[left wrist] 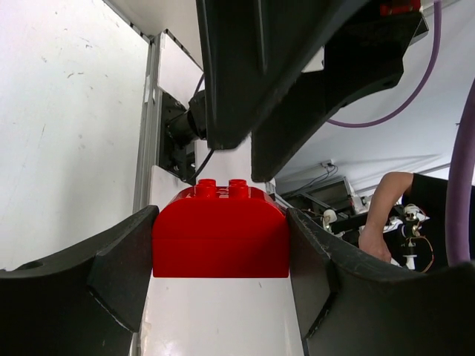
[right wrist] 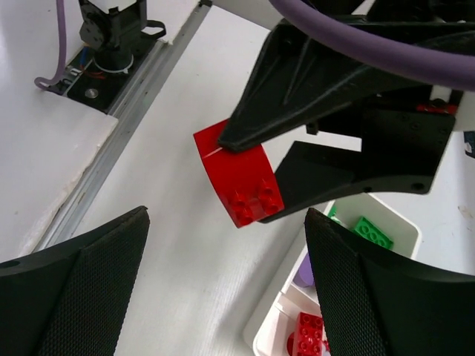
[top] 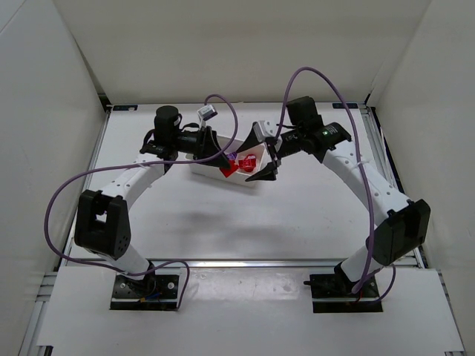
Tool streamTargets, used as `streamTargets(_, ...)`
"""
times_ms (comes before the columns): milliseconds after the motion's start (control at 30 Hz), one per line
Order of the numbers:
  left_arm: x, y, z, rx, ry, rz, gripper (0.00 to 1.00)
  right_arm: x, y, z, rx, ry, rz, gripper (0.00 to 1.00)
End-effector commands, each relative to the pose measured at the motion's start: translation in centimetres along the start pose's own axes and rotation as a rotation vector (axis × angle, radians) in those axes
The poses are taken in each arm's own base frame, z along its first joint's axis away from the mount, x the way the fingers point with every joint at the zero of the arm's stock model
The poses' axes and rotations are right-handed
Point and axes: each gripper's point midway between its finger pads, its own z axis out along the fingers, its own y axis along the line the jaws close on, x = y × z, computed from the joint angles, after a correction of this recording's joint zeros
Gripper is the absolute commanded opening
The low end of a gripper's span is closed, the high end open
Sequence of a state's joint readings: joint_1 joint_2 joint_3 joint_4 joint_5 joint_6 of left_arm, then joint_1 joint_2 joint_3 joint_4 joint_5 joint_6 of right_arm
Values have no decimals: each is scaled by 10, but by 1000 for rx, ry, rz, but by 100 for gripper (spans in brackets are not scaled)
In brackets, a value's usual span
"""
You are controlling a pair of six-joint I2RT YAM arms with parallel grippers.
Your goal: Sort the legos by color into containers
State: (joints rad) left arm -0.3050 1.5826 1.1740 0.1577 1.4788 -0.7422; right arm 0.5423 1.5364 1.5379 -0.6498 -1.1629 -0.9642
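My left gripper [top: 225, 165] is shut on a red brick [left wrist: 220, 233] with a curved top, which sits squarely between both fingers in the left wrist view. It holds the brick above the table at the near edge of the white tray [top: 202, 169]. The right wrist view shows that brick [right wrist: 239, 182] off the surface, just left of the tray's rim [right wrist: 276, 304]. My right gripper [top: 258, 156] is open and empty over the tray's right end. The tray holds a green brick [right wrist: 373, 231], a purple one [right wrist: 304, 271] and a red one [right wrist: 308, 334] in separate compartments.
Purple cables [top: 67, 189] loop from both arms over the table. White walls close in the left, back and right. A metal rail [right wrist: 133, 111] and the left arm's base [right wrist: 111, 30] lie along the table's near edge.
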Motion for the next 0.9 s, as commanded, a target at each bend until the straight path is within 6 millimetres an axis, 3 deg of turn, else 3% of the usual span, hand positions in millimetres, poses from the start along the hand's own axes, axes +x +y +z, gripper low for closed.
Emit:
streamTargets(0, 8, -28, -4, 106, 96, 60, 26, -17, 0, 9, -40, -38, -67, 88)
streamTargets(300, 9, -27, -1, 111, 103, 56, 27, -12, -9, 30, -59, -36, -90, 88)
streamTargets(433, 10, -26, -1, 111, 104, 51, 27, -12, -12, 33, -59, -36, -95, 83)
streamTargets(700, 11, -26, -1, 111, 103, 51, 27, -10, -16, 32, -37, -19, -82, 45)
streamTargets(867, 11, -25, -1, 111, 103, 50, 27, -7, -12, 30, -42, -6, -87, 39)
